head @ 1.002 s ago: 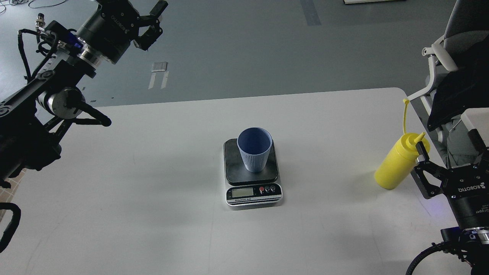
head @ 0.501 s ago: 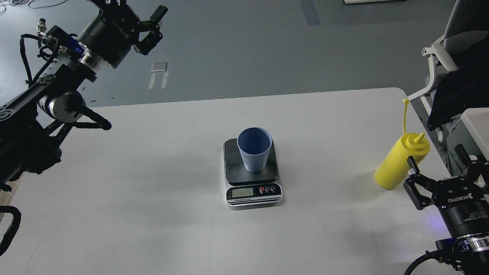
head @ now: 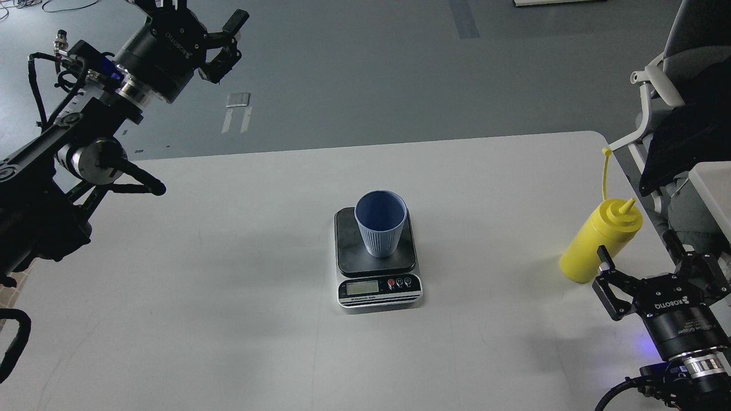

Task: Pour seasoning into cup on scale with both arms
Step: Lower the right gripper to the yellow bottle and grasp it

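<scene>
The light-blue ribbed cup [head: 380,224] stands upright on the dark plate of the scale [head: 378,287] in the middle of the white table [head: 228,297]. The yellow squeeze bottle [head: 595,242] stands near the table's right edge, its cap strap sticking up. My right gripper [head: 637,252] is open and empty, low at the front right, just in front of the bottle's base and apart from it. My left gripper [head: 200,10] is open and empty, raised high at the far left beyond the table's far edge.
A chair with a dark cloth [head: 679,108] stands just off the table's right side, close to the bottle. Grey floor with tape marks [head: 237,109] lies beyond the far edge.
My right gripper has moved down, from beside the bottle's nozzle to in front of its base. The left gripper stayed about where it was.
</scene>
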